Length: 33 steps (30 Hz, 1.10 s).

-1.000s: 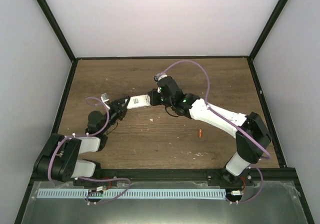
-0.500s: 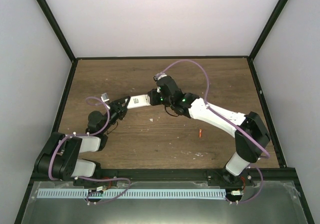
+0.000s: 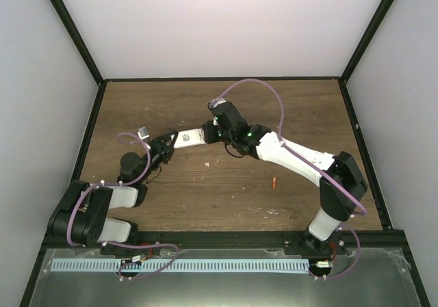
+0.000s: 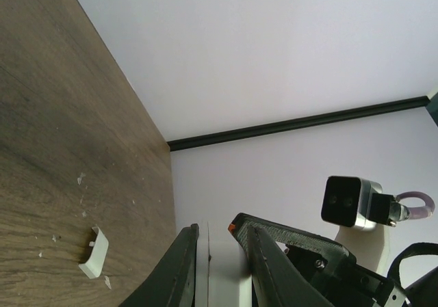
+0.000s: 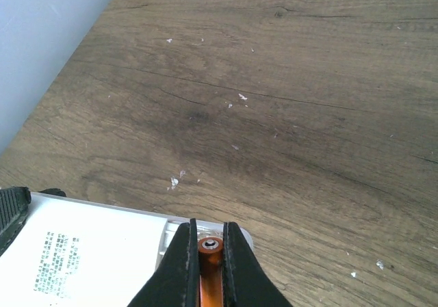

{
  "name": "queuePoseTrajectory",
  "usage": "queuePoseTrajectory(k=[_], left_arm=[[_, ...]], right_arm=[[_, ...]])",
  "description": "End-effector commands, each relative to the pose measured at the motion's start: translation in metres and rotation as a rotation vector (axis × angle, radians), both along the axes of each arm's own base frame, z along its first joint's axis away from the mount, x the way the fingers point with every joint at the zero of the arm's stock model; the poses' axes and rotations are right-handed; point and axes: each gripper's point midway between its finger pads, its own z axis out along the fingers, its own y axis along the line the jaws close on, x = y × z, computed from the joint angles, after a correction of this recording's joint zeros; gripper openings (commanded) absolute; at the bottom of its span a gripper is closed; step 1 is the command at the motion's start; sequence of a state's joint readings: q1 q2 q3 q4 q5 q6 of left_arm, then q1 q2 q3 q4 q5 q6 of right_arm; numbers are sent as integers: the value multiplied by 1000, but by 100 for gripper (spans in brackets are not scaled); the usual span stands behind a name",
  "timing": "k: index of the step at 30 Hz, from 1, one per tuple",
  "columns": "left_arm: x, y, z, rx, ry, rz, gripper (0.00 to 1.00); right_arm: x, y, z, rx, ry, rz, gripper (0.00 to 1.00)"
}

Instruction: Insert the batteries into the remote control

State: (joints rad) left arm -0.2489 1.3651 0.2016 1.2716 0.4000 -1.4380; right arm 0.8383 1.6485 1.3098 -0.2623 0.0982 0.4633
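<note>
Right wrist view: the right gripper (image 5: 207,235) is narrowed to a slot that only an orange battery (image 5: 210,247) fills, one finger against each flank. The battery's long axis runs along the fingers, and its ringed end faces the camera. It sits over the grey-rimmed end of the remote control (image 5: 82,252), whose white labelled face extends to the lower left. Whether the cell already rests in its bay is hidden by the fingers.

Left wrist view: the left gripper (image 4: 217,235) is pinched on the opposite end of the white slab, one finger on each broad face, holding it edge-on. A small white square piece (image 4: 94,253), probably the cover, lies apart on the table (image 4: 61,150).

Top external view: the remote's long axis runs from one gripper to the other, slightly raised toward the right, so the two arms meet it end to end. A second battery (image 3: 273,182) lies loose on the wood near the front right, well apart from the remote and closer to the right arm.

Judgement: the coming move depends on whether the held cell lies parallel to its bay. The left arm serves only as a brace.
</note>
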Motion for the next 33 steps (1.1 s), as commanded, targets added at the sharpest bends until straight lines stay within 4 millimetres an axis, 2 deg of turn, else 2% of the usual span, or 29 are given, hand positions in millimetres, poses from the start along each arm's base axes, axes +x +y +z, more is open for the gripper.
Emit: queuePoseTrajectory(k=[1, 11, 19, 33], left_arm=[[1, 4, 16, -16, -74, 24, 0], [3, 5, 18, -32, -83, 33, 0], [2, 6, 15, -31, -78, 37, 0], [3, 5, 15, -33, -79, 34, 0]], right_arm=[[-2, 3, -1, -28, 9, 12, 2], [-2, -2, -1, -37, 7, -3, 9], [-2, 1, 6, -22, -16, 6, 11], [-2, 17, 22, 34, -49, 72, 16]])
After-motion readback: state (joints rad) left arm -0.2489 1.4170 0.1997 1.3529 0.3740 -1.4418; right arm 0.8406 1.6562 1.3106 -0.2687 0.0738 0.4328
